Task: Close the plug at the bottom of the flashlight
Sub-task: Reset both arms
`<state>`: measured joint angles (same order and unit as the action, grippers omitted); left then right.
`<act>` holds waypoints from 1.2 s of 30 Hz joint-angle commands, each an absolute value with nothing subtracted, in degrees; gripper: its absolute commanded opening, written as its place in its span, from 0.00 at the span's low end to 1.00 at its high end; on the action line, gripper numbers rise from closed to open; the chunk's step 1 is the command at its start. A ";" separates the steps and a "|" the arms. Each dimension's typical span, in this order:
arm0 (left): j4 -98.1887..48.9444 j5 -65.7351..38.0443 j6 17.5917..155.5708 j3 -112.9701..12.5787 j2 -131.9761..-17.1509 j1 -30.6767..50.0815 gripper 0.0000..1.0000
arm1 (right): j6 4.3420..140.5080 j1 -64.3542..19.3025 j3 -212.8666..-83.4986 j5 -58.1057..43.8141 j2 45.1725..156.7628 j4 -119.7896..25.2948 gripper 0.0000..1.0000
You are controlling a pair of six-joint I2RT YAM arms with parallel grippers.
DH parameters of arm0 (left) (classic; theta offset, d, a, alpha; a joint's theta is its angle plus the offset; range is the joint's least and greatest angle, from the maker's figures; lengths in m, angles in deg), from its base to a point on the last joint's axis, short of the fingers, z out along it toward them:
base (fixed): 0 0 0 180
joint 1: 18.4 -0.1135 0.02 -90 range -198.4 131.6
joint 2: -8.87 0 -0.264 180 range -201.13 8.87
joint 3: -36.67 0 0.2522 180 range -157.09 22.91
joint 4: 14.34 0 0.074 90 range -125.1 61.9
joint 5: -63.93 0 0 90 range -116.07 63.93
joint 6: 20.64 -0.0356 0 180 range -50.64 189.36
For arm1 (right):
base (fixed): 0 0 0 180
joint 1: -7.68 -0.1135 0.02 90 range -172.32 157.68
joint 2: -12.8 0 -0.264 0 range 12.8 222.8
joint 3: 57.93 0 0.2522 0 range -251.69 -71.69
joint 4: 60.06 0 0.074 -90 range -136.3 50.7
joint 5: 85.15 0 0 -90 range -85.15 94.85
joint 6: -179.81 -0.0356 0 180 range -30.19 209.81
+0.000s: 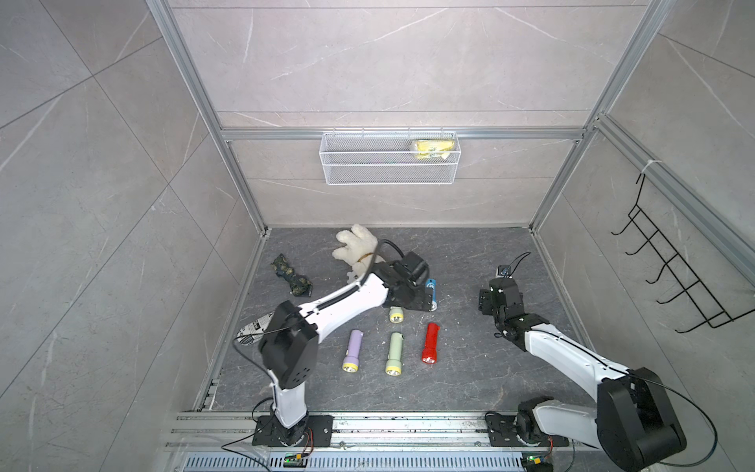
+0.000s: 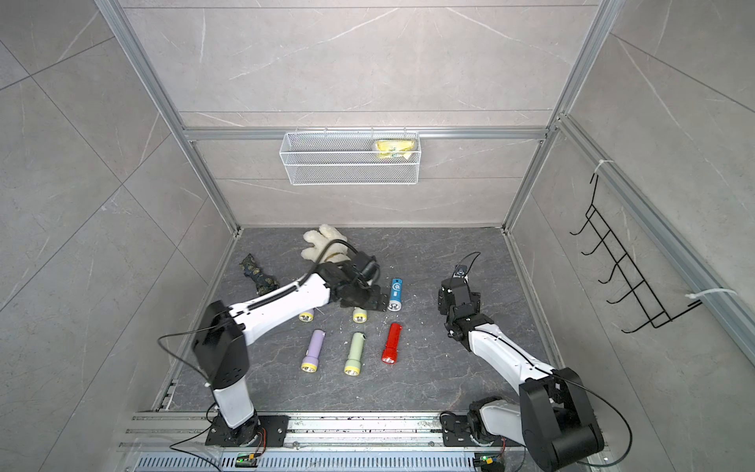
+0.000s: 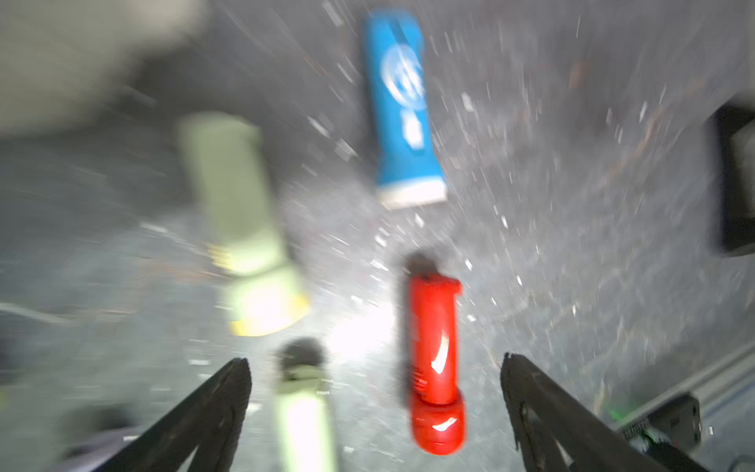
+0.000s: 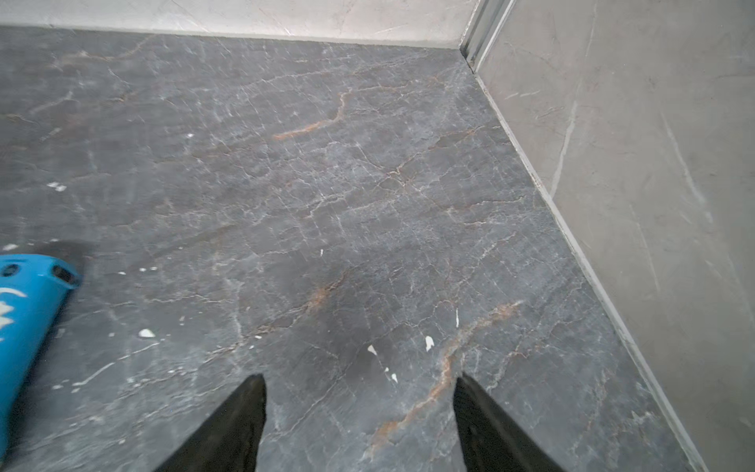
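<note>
The left claw [image 3: 374, 359] stands wide, its two fingers far apart, and it holds nothing. The left wrist view is blurred. In both top views this claw hangs low over the dark worktop [image 1: 470, 367], just beside the blue flashlight [image 1: 431, 291], on its 9 o'clock side.

The blue flashlight lies flat, a little toward 1 o'clock from the middle of the worktop. Its lens end points to 6 o'clock and its bottom end to 12 o'clock. Whether the plug at the bottom is closed, I cannot tell.

The red flashlight [image 1: 430, 343] lies at 6 o'clock from the blue one, apart from it. At 9 o'clock from the red one lie the green flashlight [image 1: 394, 353] and then the purple flashlight [image 1: 354, 350], all with the lens toward 6 o'clock. A pale flashlight [image 1: 396, 314] is partly hidden under the left arm.

The right claw [image 4: 359, 378] is open too, and empty. It is above bare worktop at 3 o'clock from the blue flashlight, well apart from it. A cream plush toy [image 1: 355, 245] lies at 11 o'clock, near the back wall.
</note>
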<state>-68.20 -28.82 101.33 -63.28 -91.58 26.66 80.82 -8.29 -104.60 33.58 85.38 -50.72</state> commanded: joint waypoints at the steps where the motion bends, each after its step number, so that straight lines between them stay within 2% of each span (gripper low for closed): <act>1: -63.50 -37.35 92.63 -56.05 -82.96 20.06 1.00 | 85.18 -8.06 -100.11 36.87 87.73 -69.86 0.76; 3: -55.77 -42.46 87.41 -49.09 -77.41 15.89 1.00 | 87.66 -8.06 -96.46 35.08 89.71 -79.93 0.76; 6: -43.17 -45.70 81.90 -38.18 -69.87 9.25 1.00 | 91.13 -8.36 -92.63 38.62 93.43 -92.86 0.77; 10: -34.71 -49.50 79.95 -28.04 -63.29 0.70 1.00 | 94.39 -8.45 -86.31 34.82 98.69 -111.96 0.77; 13: -27.79 -52.73 77.55 -20.39 -60.23 -3.62 0.99 | 94.38 -8.35 -84.92 32.98 98.75 -114.19 0.78; 15: -20.07 -57.89 75.22 -15.32 -59.44 -4.09 0.99 | 93.95 -8.31 -85.06 32.51 98.31 -112.99 0.90; 17: -12.86 -58.45 73.85 -11.34 -59.80 -4.46 1.00 | 93.61 -7.45 -85.39 30.70 98.48 -112.46 0.99; 20: -1.06 -59.29 69.16 -7.88 -65.00 -4.79 0.99 | 92.38 -5.73 -85.33 27.10 98.38 -111.45 1.00; 23: 2.83 -58.82 64.93 -8.65 -69.62 -5.36 0.99 | 91.99 -3.66 -87.47 24.17 103.20 -113.49 1.00; 25: 10.52 -54.69 61.69 -7.06 -71.23 -6.42 0.99 | 89.53 -2.82 -90.29 22.33 100.03 -100.65 0.99; 26: 11.51 -54.08 60.82 -7.01 -71.83 -6.66 0.99 | 90.15 -2.42 -89.89 22.47 101.98 -105.46 1.00; 28: 8.62 -53.88 59.47 -8.79 -72.77 -7.17 0.99 | 89.51 -2.43 -90.40 22.47 100.46 -101.47 1.00; 30: 6.40 -55.30 58.44 -9.73 -73.49 -7.28 0.99 | 90.40 -2.41 -89.74 22.59 101.74 -105.68 1.00; 34: -3.42 -53.37 63.38 -10.93 -71.98 -7.28 0.99 | 90.01 -2.43 -89.96 22.44 101.18 -104.13 1.00; 36: -1.60 -53.40 63.81 -9.19 -72.80 -7.24 1.00 | 90.26 -2.43 -89.79 22.47 101.52 -105.11 1.00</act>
